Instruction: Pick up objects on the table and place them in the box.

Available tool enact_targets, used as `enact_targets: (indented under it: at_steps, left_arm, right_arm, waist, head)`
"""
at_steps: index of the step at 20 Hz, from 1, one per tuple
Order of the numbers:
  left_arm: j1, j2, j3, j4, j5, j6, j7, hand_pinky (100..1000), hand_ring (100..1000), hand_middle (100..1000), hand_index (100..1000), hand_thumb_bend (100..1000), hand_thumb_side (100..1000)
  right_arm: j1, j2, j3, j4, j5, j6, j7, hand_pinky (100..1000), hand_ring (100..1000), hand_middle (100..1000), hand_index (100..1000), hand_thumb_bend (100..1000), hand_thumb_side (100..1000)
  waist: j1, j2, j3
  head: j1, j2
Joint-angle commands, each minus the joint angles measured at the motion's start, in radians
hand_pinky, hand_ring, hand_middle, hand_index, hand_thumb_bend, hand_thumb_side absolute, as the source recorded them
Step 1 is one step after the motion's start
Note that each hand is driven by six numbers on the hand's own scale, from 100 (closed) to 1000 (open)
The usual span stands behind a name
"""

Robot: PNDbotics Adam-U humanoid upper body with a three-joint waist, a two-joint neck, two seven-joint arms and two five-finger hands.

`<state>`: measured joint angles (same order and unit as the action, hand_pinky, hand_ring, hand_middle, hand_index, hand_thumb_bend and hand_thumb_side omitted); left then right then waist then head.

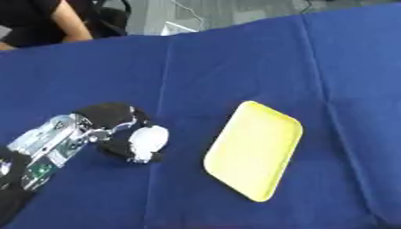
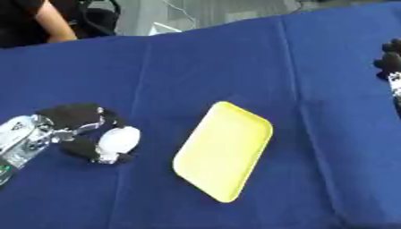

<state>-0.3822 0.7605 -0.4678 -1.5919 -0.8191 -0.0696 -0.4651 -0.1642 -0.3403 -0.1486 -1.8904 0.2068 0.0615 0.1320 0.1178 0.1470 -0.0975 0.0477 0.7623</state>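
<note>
Blue cloth covers the whole worktop (image 1: 258, 58), lying in long creases that run from the far edge toward the near edge, with one fold down the middle and another further right. Near the left side, the robot's left hand (image 1: 117, 123) reaches in from the lower left corner on a silver and black forearm, and its black fingers (image 1: 117, 150) and thumb are curled round a white rounded object (image 1: 149, 139), which sits low at the cloth; whether the object rests on the cloth or is just lifted off it cannot be told. The object is pale and smooth-looking, with a small darker part at its near end, and its exact kind cannot be made out. Just to the right of that hand, apart from it, lies a yellow tray (image 1: 254, 150), a shallow rectangle with rounded corners, set askew so that its long side runs from far right to near left; its inside shows bare yellow. The right hand (image 2: 389, 60) shows only in the right eye view, at the far right edge, well apart from the tray and the white object; only a small black part of it is seen above a strip of silver, and whether its fingers are spread or closed cannot be told. Beyond the far edge of the worktop a grey floor shows.
</note>
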Motion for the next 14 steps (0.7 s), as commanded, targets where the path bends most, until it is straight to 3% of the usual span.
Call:
enact_targets:
  at_steps: [1,5,14]
  left_arm:
    - [-0.003,0.015,0.004,-0.001,0.005,-0.008,-0.005,917,780,766,903,754,1000]
    - [0.001,0.025,0.007,-0.013,0.024,-0.028,-0.037,941,823,811,938,783,1000]
    - [0.005,0.049,0.026,-0.044,0.040,-0.023,-0.069,942,826,808,934,778,1000]
  right_arm:
    - [-0.013,-0.017,-0.004,-0.013,0.003,-0.002,0.000,868,868,931,1000,356,935]
    - [-0.012,-0.019,-0.005,-0.013,0.003,-0.002,-0.001,868,868,931,1000,356,935]
    - [-0.011,-0.020,-0.006,-0.013,0.004,-0.002,-0.003,868,868,932,1000,358,935]
  waist:
    - [-0.006,-0.010,0.001]
    - [-0.006,-0.012,0.002]
    - [-0.004,-0.013,0.003]
  head:
    - [0.007,-0.005]
    - [0.007,-0.006]
    - [0.005,-0.005]
